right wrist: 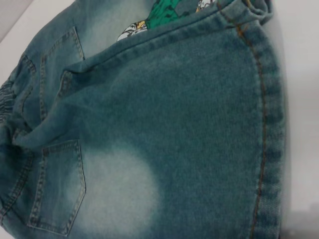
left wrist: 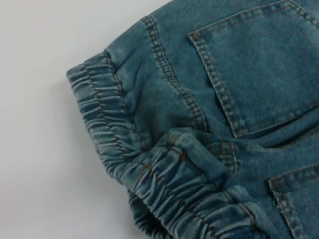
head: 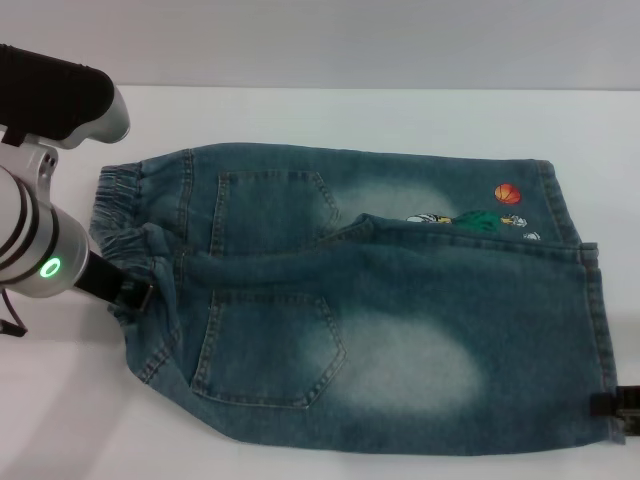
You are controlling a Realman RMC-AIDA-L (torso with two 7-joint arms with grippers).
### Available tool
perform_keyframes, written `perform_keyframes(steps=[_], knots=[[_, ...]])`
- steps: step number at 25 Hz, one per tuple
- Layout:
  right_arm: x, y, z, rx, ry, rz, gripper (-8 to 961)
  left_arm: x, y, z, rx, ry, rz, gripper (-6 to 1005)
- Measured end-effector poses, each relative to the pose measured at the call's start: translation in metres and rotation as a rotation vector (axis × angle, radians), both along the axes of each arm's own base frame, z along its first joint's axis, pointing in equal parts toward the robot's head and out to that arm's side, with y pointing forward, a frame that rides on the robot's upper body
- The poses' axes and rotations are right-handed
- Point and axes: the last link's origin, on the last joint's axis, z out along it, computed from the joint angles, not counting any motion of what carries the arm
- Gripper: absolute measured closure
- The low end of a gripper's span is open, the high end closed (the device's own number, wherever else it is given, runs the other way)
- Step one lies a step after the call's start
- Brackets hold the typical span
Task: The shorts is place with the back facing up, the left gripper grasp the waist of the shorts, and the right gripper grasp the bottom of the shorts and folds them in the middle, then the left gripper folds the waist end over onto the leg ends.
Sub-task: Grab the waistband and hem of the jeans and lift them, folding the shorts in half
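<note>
Denim of the shorts (head: 380,330) fills the table's near half, back pockets up, the near leg lapped over the far one and hiding part of the cartoon print (head: 470,220). At the near right corner the right gripper (head: 618,405) is mostly cut off at the hem, its grip unreadable. Toward the left edge, the left gripper (head: 135,292) meets the waist of the shorts (head: 125,215); whether it pinches cannot be told.

The shorts (head: 380,330) are soft, matt washed denim with faded pale patches, a puckered elastic waist (left wrist: 107,124) and stitched seams; the bench (head: 300,115) beneath looks smooth, matt white.
</note>
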Motion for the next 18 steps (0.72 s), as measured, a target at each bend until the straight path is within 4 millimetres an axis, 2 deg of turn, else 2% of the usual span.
perform_keyframes(steps=[6,11,18], knots=[[-0.005,0.001,0.000,-0.009,0.017,0.022,436,0.000,0.000,0.000,-0.001,0.001,0.000,796],[-0.018,0.003,0.002,0.018,0.093,0.107,437,0.000,0.000,0.000,-0.001,0.001,0.000,796],[-0.025,0.008,-0.002,0.005,0.104,0.151,701,-0.001,0.001,0.000,0.007,-0.004,0.002,795]])
